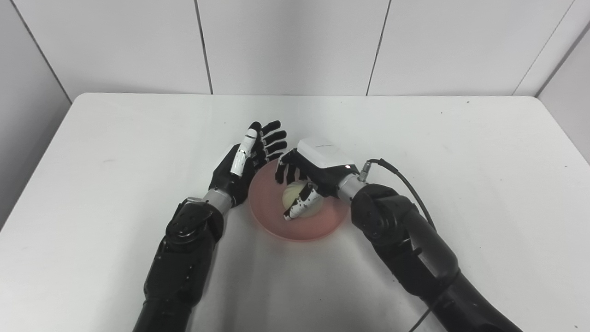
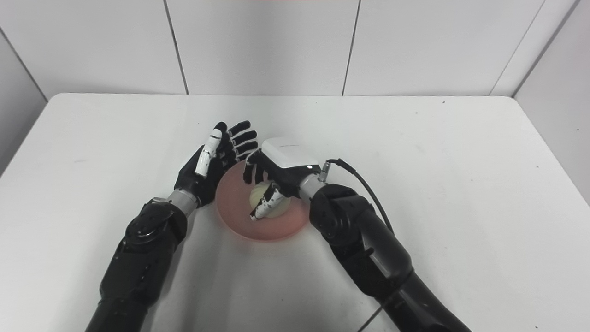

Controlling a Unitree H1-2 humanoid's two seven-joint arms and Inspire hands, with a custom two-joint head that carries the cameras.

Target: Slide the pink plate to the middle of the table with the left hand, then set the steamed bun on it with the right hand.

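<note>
At the left, the left arm (image 1: 184, 258) comes up from the bottom edge over the white counter (image 1: 115, 152) and bends inward. The left robot hand (image 1: 246, 159) stands just beside the far-left rim of the pink plate (image 1: 276, 221), palm turned toward it. Its fingers (image 1: 272, 136) are spread apart and stretched away from the camera, holding nothing. Whether the heel of the palm touches the rim cannot be told; it is right against the edge in both views.

In the middle, the pink plate lies flat on the counter, roughly centred left to right and somewhat nearer the front edge than the back wall. The steamed bun (image 2: 265, 203), pale and round, sits inside the plate near its middle.

To the right of centre, the right robot hand (image 1: 309, 177) is over the plate, its white back cover facing up. Its fingers (image 1: 288, 170) curl down on the far side of the bun, and the black-and-white thumb (image 1: 302, 205) lies across the near side, so the hand is closed around the bun while the bun rests in the plate.

Further right, a black cable (image 1: 405, 182) loops from the wrist over the right arm (image 1: 405, 240), which runs down to the bottom-right corner. The counter's right half is clear apart from the plate, the right arm and its cable.
</note>
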